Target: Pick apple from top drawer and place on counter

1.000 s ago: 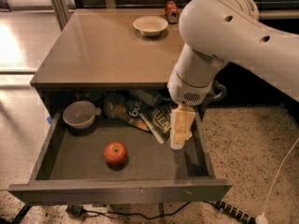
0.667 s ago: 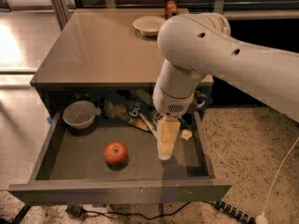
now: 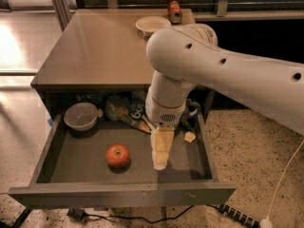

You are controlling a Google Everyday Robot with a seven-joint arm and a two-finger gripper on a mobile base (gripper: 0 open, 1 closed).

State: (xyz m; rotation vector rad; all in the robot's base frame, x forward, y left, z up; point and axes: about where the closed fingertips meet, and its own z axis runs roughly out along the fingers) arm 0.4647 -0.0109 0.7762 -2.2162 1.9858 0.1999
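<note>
The arm (image 3: 223,65) hides part of the top drawer's (image 3: 118,194) back, just right of the middle; the end effector (image 3: 160,163) hangs beside the apple (image 3: 118,156).

The apple (image 3: 118,155) lies in the open top drawer (image 3: 123,194), near its front. The gripper (image 3: 161,164) hangs just to the right of it, inside the drawer. A bowl (image 3: 81,116) sits at the back left. On the tabletop (image 3: 99,51), a plate (image 3: 152,24) and a can (image 3: 174,11) stand at the far edge.

My arm reaches in from the right.
My wrist bends straight down and my gripper (image 3: 160,163) hangs below it, pale fingers pointing downward.
</note>
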